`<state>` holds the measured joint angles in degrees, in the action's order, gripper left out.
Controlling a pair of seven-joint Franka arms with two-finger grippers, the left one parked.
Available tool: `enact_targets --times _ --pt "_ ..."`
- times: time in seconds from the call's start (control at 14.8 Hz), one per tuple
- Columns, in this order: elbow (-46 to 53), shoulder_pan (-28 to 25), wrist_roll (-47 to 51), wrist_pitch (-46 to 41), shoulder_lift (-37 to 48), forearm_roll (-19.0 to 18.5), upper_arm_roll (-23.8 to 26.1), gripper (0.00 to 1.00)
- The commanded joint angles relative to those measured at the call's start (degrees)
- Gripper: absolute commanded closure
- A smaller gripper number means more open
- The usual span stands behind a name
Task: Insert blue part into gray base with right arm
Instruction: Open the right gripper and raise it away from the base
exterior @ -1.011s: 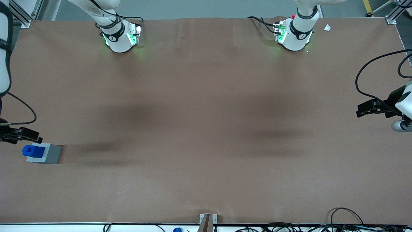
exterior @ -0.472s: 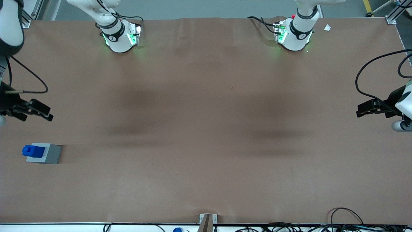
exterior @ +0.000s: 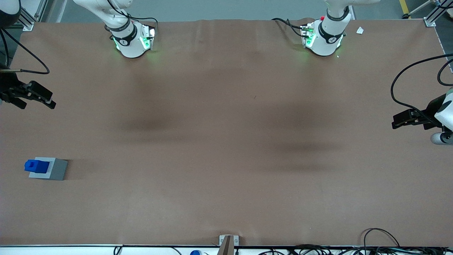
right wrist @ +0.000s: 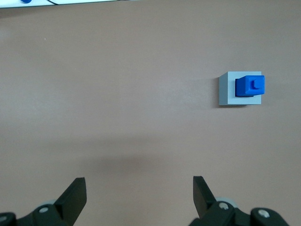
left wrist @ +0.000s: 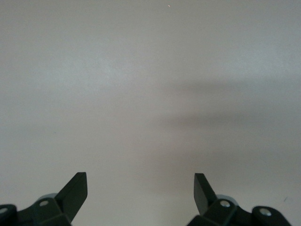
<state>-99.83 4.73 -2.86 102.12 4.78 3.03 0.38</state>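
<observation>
Nearer to the front camera than the gripper [exterior: 37, 99], and well apart from it, the gray base [exterior: 53, 169] sits flat on the brown table [exterior: 226, 141] at the working arm's end. The blue part [exterior: 36, 165] stands upright in the base's top, seated in the middle, its small raised step facing up; it is roughly cubic, so no long axis shows. In the right wrist view the blue part [right wrist: 250, 86] fills much of the gray base [right wrist: 227, 89]. The right arm [exterior: 7, 14] reaches out above the table, its gripper [right wrist: 138, 193] held clear of both blocks with 2 fingers spread wide, gripping nothing.
</observation>
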Motion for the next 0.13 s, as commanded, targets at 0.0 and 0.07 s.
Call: enact_targets --times 0.0,0.07 --pt "1.9 -1.0 0.4 -1.4 0.6 -1.1 0.0 0.00" --pt "2.3 -1.0 0.3 -1.4 0.6 -1.1 0.0 0.00"
